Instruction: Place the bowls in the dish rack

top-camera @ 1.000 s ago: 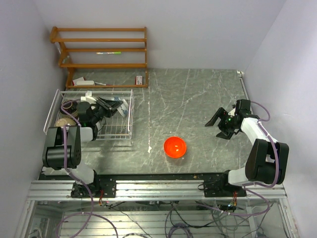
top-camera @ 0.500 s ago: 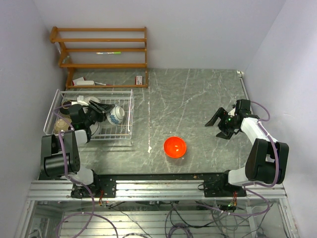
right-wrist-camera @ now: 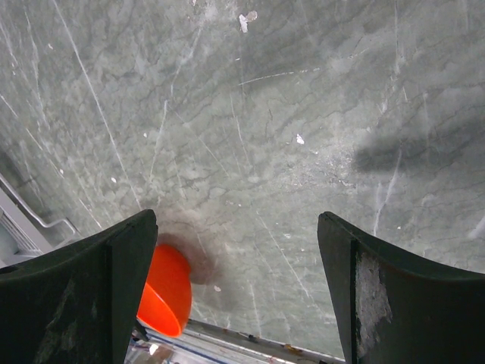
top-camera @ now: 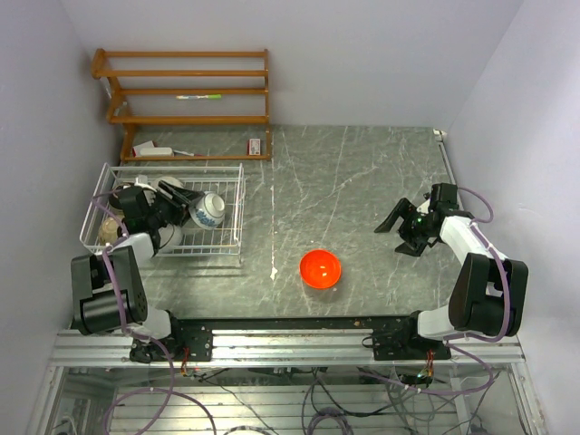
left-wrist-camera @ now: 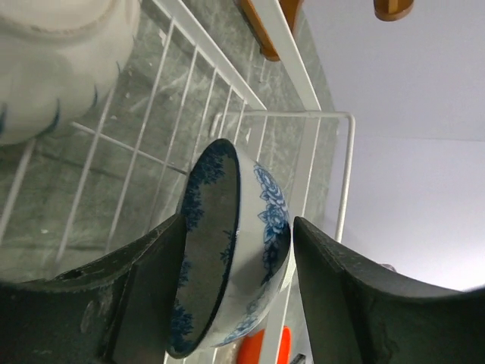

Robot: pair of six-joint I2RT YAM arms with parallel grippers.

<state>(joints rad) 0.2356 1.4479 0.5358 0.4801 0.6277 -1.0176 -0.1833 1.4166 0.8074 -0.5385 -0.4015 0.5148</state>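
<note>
The left hand [left-wrist-camera: 239, 224], jaws parted, straddles the tilted blue-and-white bowl [left-wrist-camera: 265, 227] in the dish rack [left-wrist-camera: 280, 114], grip unclear; spread wider before backing off.

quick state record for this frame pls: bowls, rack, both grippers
blue-and-white bowl: inside the dish rack, standing on edge
left gripper: in the rack, one finger on each side of that bowl; contact unclear
pale bowl: also in the rack, beside it
orange bowl: on the table, outside the rack
right gripper: open, empty, over bare table
left to load: at least the orange bowl
</note>
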